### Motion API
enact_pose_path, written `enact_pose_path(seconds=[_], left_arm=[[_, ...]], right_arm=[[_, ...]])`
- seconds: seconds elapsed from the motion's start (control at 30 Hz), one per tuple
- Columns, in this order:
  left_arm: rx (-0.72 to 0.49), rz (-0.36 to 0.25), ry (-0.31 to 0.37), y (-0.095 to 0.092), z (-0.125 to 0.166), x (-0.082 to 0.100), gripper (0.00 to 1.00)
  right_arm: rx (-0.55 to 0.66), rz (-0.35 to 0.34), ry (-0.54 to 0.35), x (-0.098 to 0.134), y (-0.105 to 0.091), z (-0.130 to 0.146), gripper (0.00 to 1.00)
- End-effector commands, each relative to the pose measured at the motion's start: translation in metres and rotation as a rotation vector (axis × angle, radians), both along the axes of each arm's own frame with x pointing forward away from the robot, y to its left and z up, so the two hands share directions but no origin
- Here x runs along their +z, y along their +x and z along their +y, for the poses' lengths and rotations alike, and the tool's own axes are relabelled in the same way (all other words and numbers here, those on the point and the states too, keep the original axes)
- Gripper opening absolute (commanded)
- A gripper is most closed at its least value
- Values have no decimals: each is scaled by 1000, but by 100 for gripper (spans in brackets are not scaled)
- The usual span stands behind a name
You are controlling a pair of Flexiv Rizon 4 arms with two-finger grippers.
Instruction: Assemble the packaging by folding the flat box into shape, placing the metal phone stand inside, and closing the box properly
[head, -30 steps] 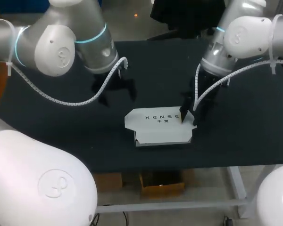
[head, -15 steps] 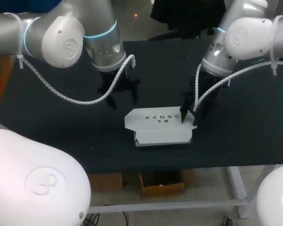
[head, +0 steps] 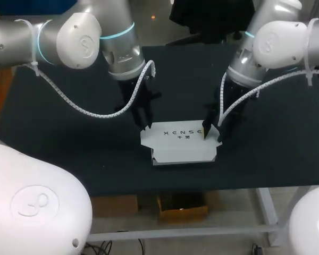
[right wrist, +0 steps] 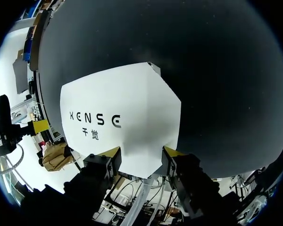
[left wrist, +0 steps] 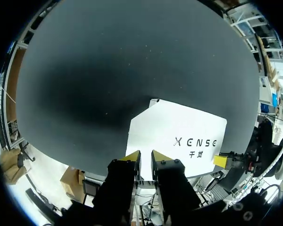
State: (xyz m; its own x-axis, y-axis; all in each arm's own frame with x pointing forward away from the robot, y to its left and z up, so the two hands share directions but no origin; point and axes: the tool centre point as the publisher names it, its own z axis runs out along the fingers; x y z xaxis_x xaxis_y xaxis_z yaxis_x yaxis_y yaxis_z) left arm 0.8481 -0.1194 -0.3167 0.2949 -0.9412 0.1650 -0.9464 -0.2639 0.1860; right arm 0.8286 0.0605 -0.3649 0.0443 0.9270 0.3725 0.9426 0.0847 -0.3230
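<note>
Left gripper (left wrist: 145,158): fingers drawn nearly together, only a slim gap, nothing held. Tips sit at one corner of the white box (left wrist: 179,134), which spreads ahead of them and off toward the other arm.

Right gripper (right wrist: 141,153): fingers moderately apart, straddling the opposite end of the box; white card lies between them.

From above: box lies flat between the two grippers, printed face up, on the black table (head: 287,133).

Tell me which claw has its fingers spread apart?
The right claw, straddling a flap of the white box; the left claw has its fingers nearly together.
</note>
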Motion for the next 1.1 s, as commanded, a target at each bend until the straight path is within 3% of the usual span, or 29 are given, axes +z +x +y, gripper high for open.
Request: enact_pose_path(seconds=[0.03, 0.13, 0.47, 0.57, 1.1], left_arm=[[3, 53, 6, 6, -6, -12, 18], [2, 55, 5, 5, -6, -18, 31], [-33, 70, -18, 4, -5, -26, 36], [-43, 70, -22, 1, -5, -30, 42], [-61, 75, -25, -6, -10, -39, 43]], right_arm=[[-1, -1, 4, -1, -1, -1, 53], [0, -3, 4, -1, -1, -1, 52], [2, -12, 5, 1, -1, -1, 52], [2, -14, 5, 1, -1, -1, 52], [-8, -21, 5, 1, 0, 0, 53]])
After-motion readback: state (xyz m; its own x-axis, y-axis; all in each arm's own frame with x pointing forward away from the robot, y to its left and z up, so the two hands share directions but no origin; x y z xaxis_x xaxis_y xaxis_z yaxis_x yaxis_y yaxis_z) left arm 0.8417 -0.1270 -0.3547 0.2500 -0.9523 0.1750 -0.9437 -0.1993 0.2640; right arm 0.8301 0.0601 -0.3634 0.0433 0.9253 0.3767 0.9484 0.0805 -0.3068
